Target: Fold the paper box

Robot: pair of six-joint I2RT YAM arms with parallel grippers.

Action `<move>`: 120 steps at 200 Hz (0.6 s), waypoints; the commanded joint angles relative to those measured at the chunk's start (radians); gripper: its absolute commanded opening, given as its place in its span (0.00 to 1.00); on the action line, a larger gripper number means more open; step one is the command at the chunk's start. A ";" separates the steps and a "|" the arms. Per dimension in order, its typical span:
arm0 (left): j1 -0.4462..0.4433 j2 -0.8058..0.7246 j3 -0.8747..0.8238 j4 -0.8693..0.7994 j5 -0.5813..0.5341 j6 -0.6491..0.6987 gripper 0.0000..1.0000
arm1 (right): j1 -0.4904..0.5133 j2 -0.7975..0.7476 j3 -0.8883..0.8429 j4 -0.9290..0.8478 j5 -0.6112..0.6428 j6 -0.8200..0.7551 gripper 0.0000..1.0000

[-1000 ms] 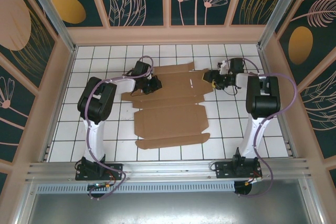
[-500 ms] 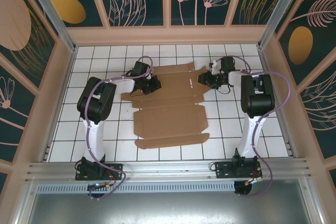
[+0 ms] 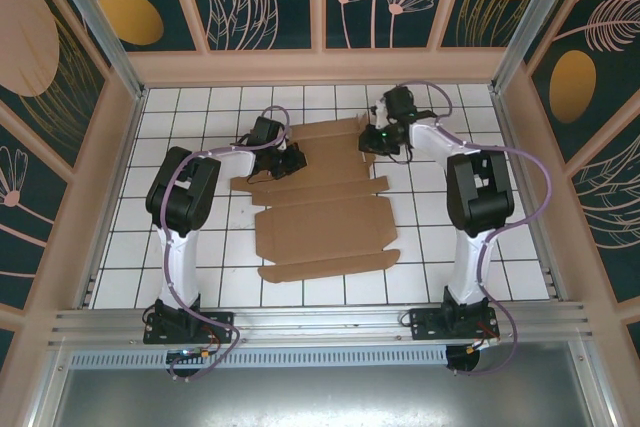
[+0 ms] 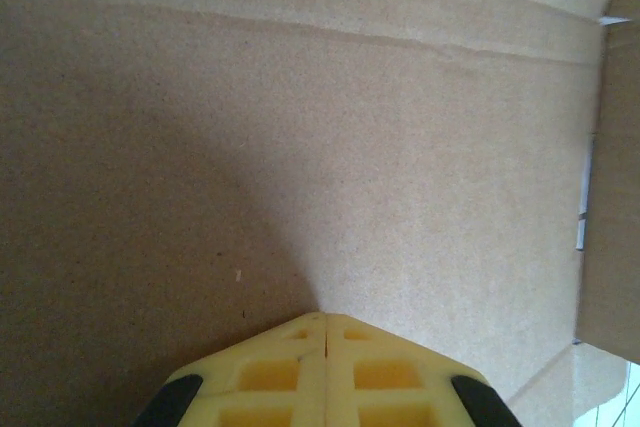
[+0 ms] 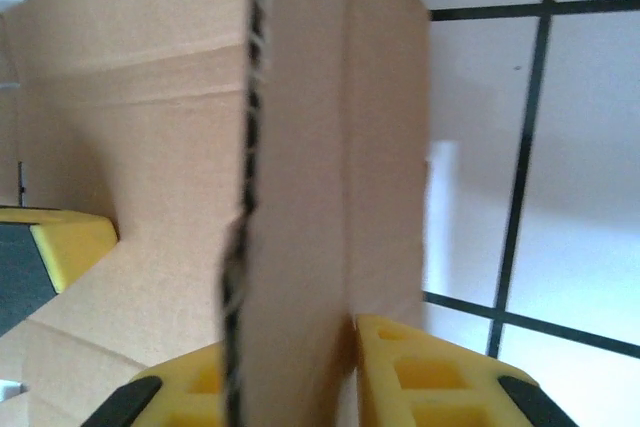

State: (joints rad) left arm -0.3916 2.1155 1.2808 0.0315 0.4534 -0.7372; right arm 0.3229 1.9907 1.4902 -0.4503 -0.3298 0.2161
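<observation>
At the far right corner of the paper box (image 3: 325, 212), spread on the table (image 3: 180, 247), right gripper (image 3: 374, 138) clamps a raised flap (image 5: 300, 197); left gripper (image 3: 290, 161), closed, pins the far left. Next, I'd say: fold along the crease, gently

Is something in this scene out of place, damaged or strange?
Nothing looks damaged. The flat brown corrugated cardboard sheet lies on the white tiled table, except its far right flap, which stands on edge, pinched by the right gripper. That fits folding and is no fault.
</observation>
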 commanded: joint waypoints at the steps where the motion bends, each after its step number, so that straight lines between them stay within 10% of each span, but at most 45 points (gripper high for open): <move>1: -0.002 0.004 -0.031 -0.042 -0.030 -0.007 0.06 | 0.095 -0.010 0.078 -0.123 0.245 -0.017 0.25; 35: -0.001 0.004 -0.031 -0.042 -0.033 -0.016 0.06 | 0.228 0.055 0.171 -0.186 0.504 -0.003 0.28; 120: -0.001 0.001 -0.037 -0.047 -0.042 -0.022 0.06 | 0.355 0.205 0.320 -0.255 0.686 -0.042 0.27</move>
State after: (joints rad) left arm -0.3916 2.1136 1.2743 0.0341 0.4442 -0.7528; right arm 0.6907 2.2383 1.8099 -0.6830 0.2726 0.2024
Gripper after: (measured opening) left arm 0.062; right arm 0.266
